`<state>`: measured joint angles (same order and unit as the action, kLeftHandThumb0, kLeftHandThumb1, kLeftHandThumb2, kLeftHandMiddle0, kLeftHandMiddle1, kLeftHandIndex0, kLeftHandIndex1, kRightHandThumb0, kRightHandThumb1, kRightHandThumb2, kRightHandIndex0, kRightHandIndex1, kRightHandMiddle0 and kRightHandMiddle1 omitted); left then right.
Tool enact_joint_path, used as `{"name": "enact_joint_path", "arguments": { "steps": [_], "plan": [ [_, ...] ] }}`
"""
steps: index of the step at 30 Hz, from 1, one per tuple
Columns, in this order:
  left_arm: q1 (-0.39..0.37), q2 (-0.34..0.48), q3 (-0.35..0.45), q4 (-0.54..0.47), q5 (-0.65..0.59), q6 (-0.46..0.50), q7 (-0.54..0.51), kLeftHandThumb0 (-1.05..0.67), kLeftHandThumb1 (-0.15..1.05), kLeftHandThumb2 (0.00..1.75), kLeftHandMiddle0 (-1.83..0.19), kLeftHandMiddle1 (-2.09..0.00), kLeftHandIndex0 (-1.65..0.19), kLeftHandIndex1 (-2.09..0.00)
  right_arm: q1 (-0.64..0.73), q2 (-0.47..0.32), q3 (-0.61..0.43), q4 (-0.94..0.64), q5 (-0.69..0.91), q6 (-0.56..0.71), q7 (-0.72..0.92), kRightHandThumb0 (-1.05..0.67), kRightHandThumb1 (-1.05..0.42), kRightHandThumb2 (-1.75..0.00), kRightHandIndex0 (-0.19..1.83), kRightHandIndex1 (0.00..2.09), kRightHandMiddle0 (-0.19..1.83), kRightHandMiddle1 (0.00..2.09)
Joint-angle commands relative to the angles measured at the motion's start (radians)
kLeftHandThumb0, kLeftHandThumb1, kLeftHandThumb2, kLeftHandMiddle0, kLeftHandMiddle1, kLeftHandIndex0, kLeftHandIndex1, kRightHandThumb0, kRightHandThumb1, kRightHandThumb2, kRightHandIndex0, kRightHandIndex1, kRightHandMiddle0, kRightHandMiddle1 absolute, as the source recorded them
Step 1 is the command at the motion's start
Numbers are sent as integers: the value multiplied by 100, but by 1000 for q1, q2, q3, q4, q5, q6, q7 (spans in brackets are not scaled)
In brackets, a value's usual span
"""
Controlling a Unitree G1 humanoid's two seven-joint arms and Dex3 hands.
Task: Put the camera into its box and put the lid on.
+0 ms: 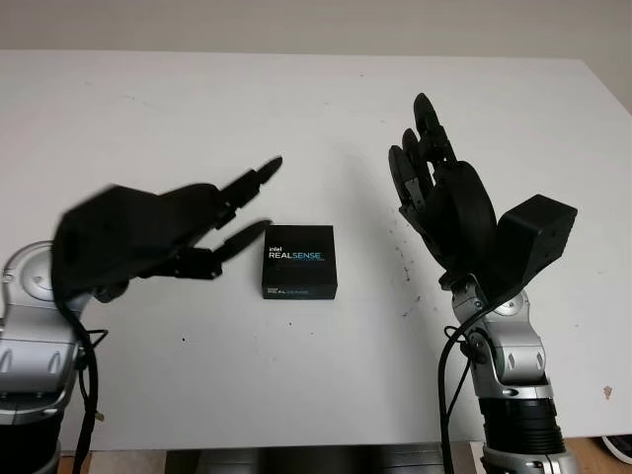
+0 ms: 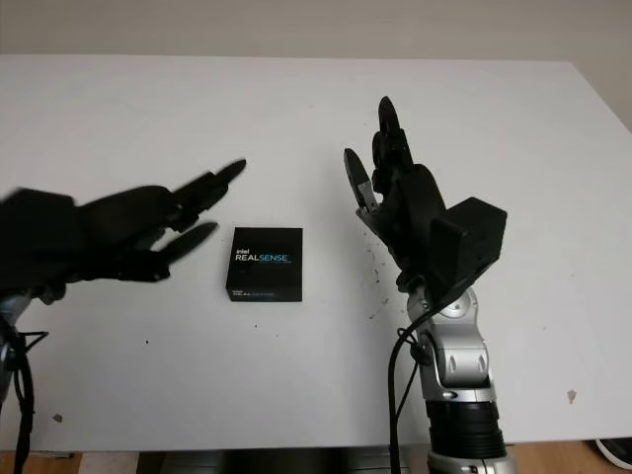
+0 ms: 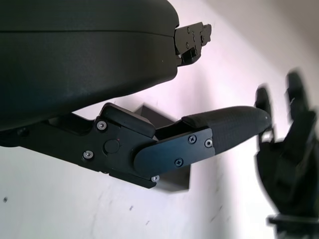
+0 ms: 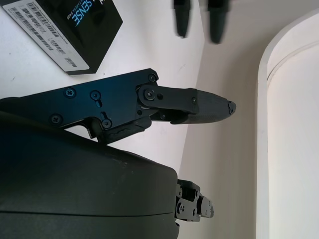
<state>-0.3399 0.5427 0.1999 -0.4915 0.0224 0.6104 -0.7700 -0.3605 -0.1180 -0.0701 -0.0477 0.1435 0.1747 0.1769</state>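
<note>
the black box [image 1: 299,262] with the white "realsense" words sits flat on the white table [image 1: 316,109], and its lid looks like it is on. the camera must be inside if it is anywhere, but i cannot see into the box, so i cannot be sure.

the left hand [image 1: 212,222] hangs in the air with nothing in it, open, and its fingertips point past the far side of the box and are well above the table, by the box's far left corner. the right hand [image 1: 430,183] is up in the air on the other side of the box, open too, with its fingers pointing up and away. the box lies between the two sets of fingers, closer to the left ones.

what could go wrong? if the left fingers drop or swing, they could bump the box and slide it across the table. they could also catch the lid edge and push it crooked or pop it off. if the right hand swings in fast, it could knock the box toward the left fingers. moving slowly and lifting up first is safer.
</note>
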Motion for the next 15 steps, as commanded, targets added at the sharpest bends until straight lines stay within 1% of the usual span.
{"name": "enact_joint_path", "arguments": {
  "steps": [1,3,5,7,8,10,12,15],
  "plan": [
    [17,-31,44,-1,-45,20,53,-85,105,74,19,0,19,0,-16,-13,-10,20,10,-13,12,-70,-105,-52,-19,0,-18,3],
    [27,-57,67,5,-78,26,114,-87,105,72,19,0,19,0,-21,-15,-12,38,8,-30,20,-70,-105,-54,-19,0,-19,3],
    [40,-99,94,20,-107,6,187,-87,105,70,19,0,19,0,-27,-15,-13,61,1,-53,23,-70,-105,-58,-19,0,-19,3],
    [54,-153,121,47,-131,-49,269,-85,105,69,19,0,19,0,-32,-10,-15,82,-2,-74,21,-71,-105,-60,-19,0,-19,2],
    [66,-175,129,72,-129,-91,311,-84,105,68,19,0,19,0,-35,-7,-16,88,-2,-75,17,-72,-105,-61,-19,0,-19,2],
    [90,-200,133,125,-120,-176,374,-84,105,67,19,0,19,0,-40,-6,-16,93,-3,-68,12,-71,-105,-64,-19,0,-19,0],
    [106,-217,137,180,-128,-251,411,-82,105,67,19,0,19,0,-44,-6,-17,98,-2,-61,9,-70,-105,-66,-19,0,-19,0],
    [120,-231,136,239,-142,-327,448,-82,105,67,19,0,19,0,-50,-4,-19,102,0,-53,3,-71,-105,-68,-19,0,-19,0]
  ]
}}
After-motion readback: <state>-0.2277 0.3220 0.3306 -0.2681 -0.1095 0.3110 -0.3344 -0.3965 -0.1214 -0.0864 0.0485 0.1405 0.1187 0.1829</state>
